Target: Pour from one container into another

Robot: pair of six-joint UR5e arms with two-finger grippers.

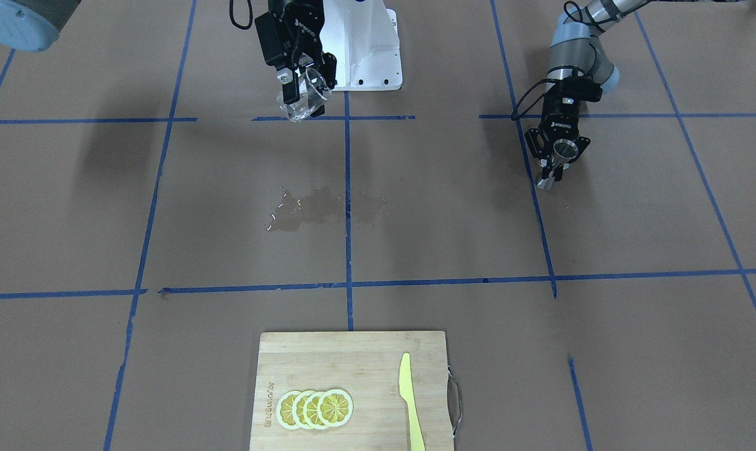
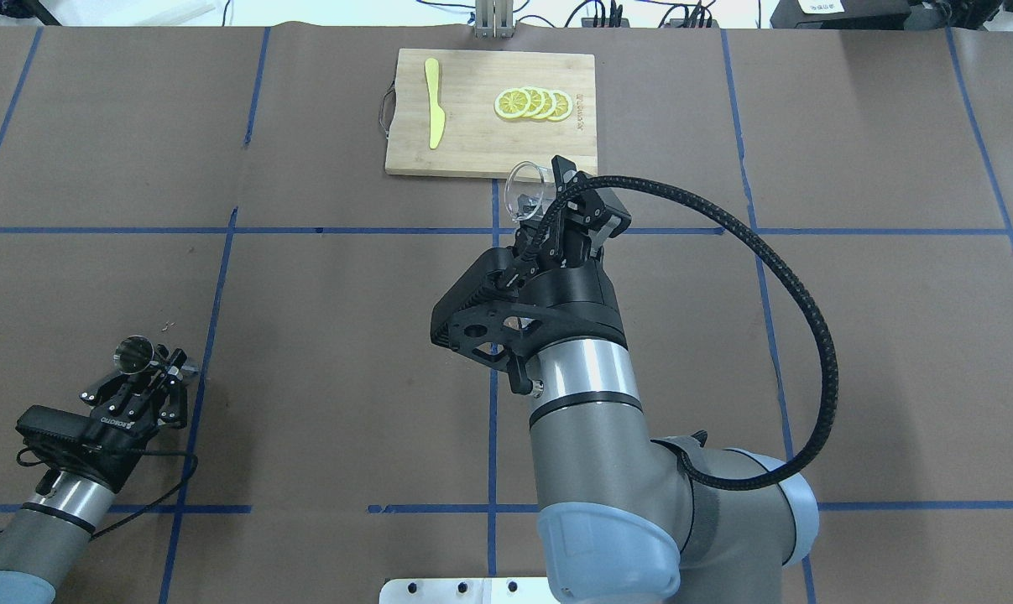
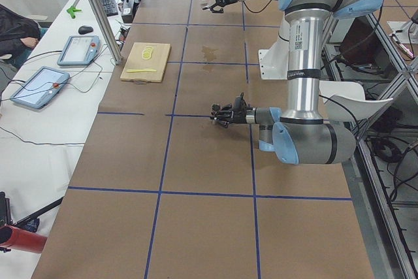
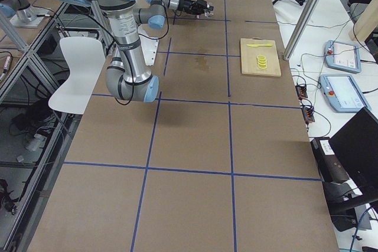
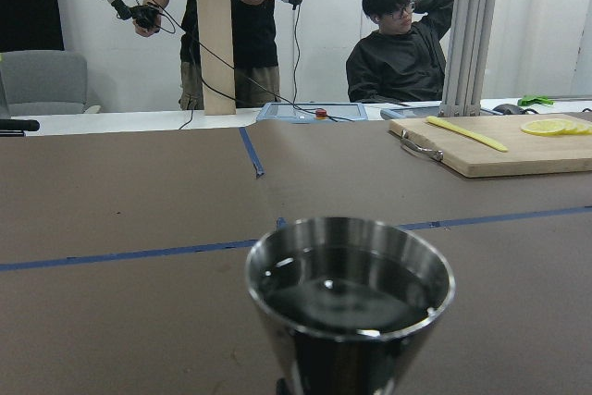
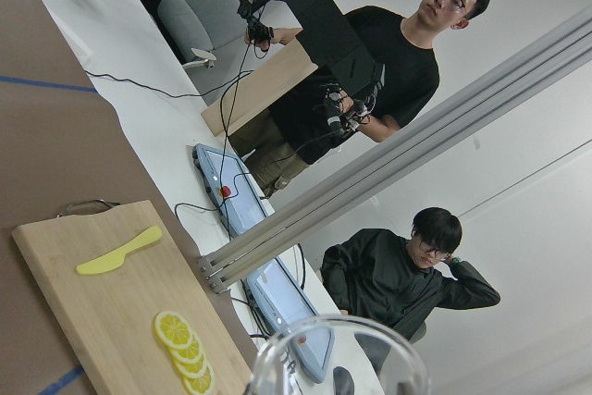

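My right gripper (image 2: 548,198) is shut on the clear glass beaker (image 2: 524,191) and holds it tilted high above the table's middle, near the robot base in the front-facing view (image 1: 302,100). Only the beaker's rim (image 6: 338,358) shows at the bottom of the right wrist view. My left gripper (image 2: 150,362) is shut on the steel hourglass jigger (image 2: 135,352), far off at the table's left side, low over the paper (image 1: 562,153). In the left wrist view the jigger (image 5: 350,293) stands upright with liquid in its upper cup.
A wet patch (image 1: 318,210) darkens the brown paper in the middle of the table. At the far edge lies a wooden cutting board (image 2: 472,143) with several lemon slices (image 2: 533,103) and a yellow knife (image 2: 434,113). Operators stand beyond the table.
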